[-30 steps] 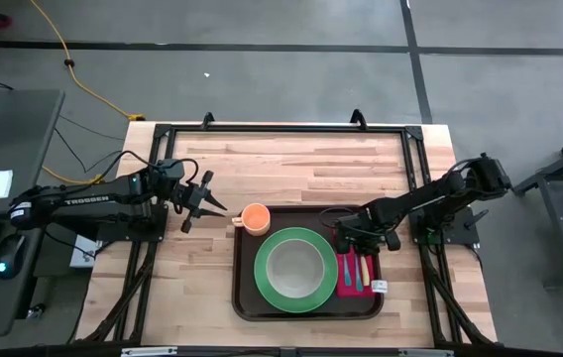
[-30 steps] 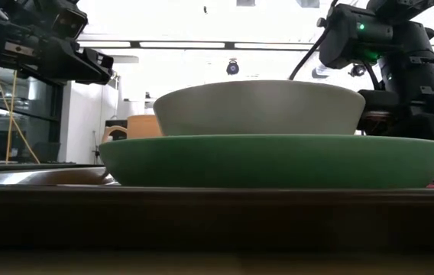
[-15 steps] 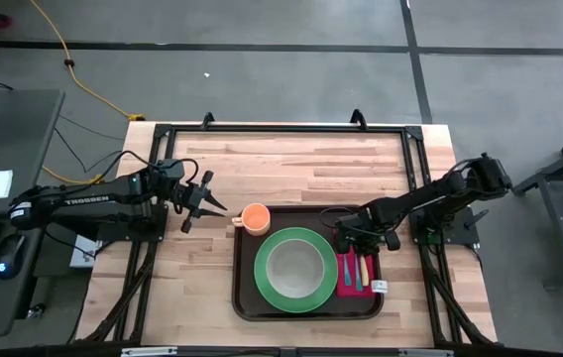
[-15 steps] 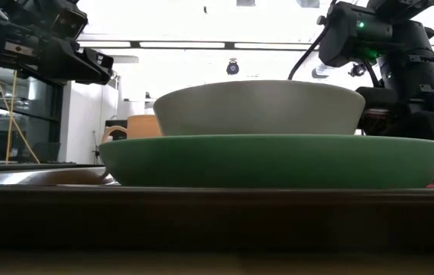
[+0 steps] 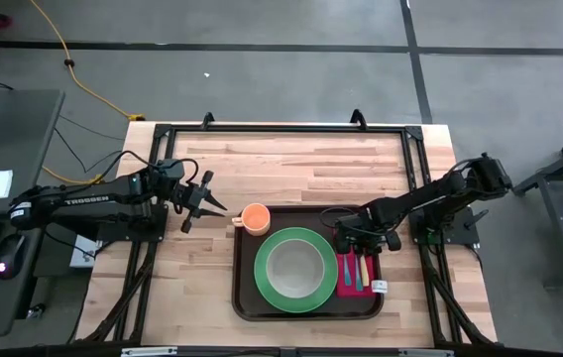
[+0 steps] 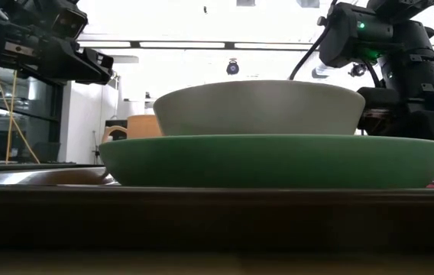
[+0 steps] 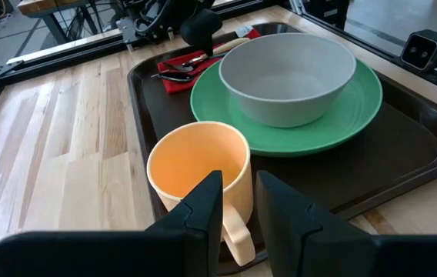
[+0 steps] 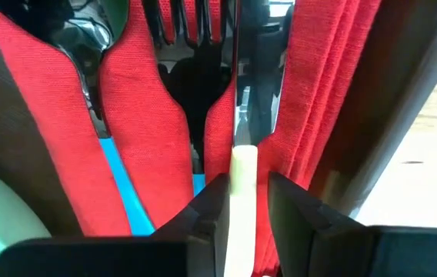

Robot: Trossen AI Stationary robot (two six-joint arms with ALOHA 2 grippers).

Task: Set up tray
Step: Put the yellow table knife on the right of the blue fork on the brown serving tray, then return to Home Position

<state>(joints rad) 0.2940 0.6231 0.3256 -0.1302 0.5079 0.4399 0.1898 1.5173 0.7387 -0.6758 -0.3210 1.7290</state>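
The dark brown tray (image 5: 245, 297) lies on the wooden table. It carries a green plate (image 5: 270, 288) with a grey bowl (image 5: 294, 266), an orange cup (image 5: 254, 216) at its far left corner, and a red napkin (image 5: 346, 283) along its right side. A spoon (image 8: 80, 38), a fork (image 8: 180, 46) and a cream-handled knife (image 8: 243, 165) lie on the napkin. My right gripper (image 8: 243, 211) points down over the napkin's far end and is open, one finger on each side of the knife's handle. My left gripper (image 7: 238, 208) hangs above the table left of the cup, open by a narrow gap and holding nothing.
A black frame (image 5: 281, 127) runs along the table's far edge and down both sides. Bare wood (image 5: 291, 164) lies between the tray and the far edge. A desk with a keyboard and mouse (image 5: 4, 266) stands off the table's left.
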